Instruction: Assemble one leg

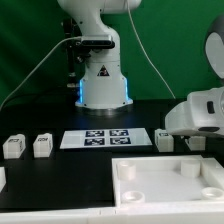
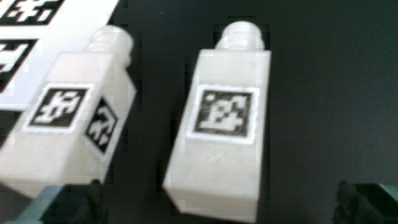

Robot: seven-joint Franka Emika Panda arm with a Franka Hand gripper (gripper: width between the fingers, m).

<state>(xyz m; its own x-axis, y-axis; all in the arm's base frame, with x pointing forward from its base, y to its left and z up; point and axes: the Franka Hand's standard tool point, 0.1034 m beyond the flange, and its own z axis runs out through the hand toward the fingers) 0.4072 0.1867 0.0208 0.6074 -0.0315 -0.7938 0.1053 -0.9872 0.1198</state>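
Observation:
Two white legs with black-and-white tags lie side by side on the black table in the wrist view. One leg lies between my fingertips, and the other leg lies beside it, next to the marker board. My gripper is open, with one dark finger on each side of the middle leg, not touching it. In the exterior view my gripper hangs low at the right, over a leg that it mostly hides. The neighbouring leg stands just to its left.
Two more legs stand at the exterior view's left. The marker board lies in the middle. The large white panel with round sockets lies in front. The robot base stands behind.

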